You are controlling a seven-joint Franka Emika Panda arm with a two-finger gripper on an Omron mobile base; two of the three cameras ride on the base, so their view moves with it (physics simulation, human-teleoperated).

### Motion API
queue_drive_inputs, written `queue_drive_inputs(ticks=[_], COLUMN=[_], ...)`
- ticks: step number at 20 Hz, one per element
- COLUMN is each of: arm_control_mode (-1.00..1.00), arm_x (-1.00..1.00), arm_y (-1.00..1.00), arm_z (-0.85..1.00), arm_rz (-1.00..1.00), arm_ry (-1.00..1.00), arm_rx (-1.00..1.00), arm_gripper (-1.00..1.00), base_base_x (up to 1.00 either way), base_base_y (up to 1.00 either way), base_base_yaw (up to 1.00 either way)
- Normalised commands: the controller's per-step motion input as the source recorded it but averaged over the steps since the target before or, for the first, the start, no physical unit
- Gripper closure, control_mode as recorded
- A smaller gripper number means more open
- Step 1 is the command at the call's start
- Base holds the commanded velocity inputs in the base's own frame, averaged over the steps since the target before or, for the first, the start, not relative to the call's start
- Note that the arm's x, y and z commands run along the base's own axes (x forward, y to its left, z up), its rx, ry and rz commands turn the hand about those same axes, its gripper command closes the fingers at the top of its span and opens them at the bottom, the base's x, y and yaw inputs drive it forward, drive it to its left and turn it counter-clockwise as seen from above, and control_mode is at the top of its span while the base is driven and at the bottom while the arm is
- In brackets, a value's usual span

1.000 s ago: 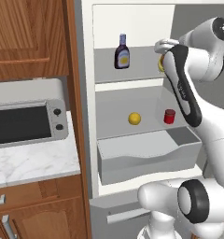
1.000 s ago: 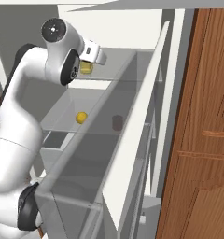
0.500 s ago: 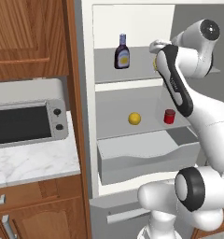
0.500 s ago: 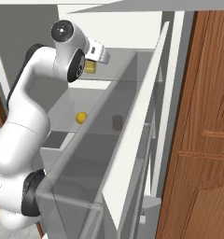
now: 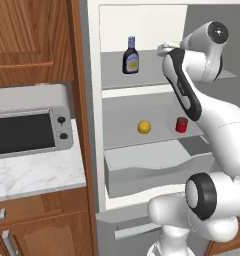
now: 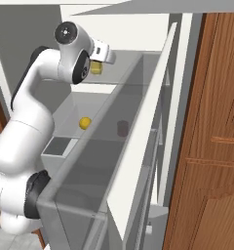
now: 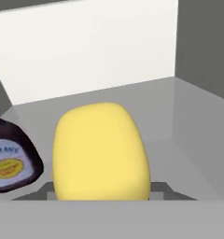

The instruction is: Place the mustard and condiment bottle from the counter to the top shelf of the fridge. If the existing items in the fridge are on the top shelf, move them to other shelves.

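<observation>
One arm reaches high, tool (image 6: pixel 96 67) apparently gripping mustard (image 7: pixel 102 151).

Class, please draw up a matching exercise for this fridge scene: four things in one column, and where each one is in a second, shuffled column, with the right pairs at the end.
Things
1. condiment bottle
2. mustard
3. lemon-like ball
4. microwave

Places
A. on the marble counter, left of the fridge
B. between the fingers of the gripper, up at the top shelf
C. standing free on the top shelf, towards its left
D. on the middle shelf, left of the small red object

Pairs: 1-C, 2-B, 3-D, 4-A
</observation>
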Motion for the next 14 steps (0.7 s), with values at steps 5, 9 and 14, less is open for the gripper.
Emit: queue_drive_inputs(ticks=[5, 9, 14], arm_control_mode=[-1.0, -1.0, -1.0], arm_x=[0.51, 0.53, 0.32], arm_y=[0.0, 0.0, 0.0], arm_z=[-0.03, -0.1, -0.26], arm_rz=[0.0, 0.0, 0.0], arm_ry=[-0.02, 0.0, 0.0], arm_rx=[-0.02, 0.0, -0.04], arm_gripper=[1.0, 1.0, -1.0], base_base_x=[0.0, 0.0, 0.0], base_base_y=[0.0, 0.0, 0.0], base_base_yaw=[0.0, 0.0, 0.0])
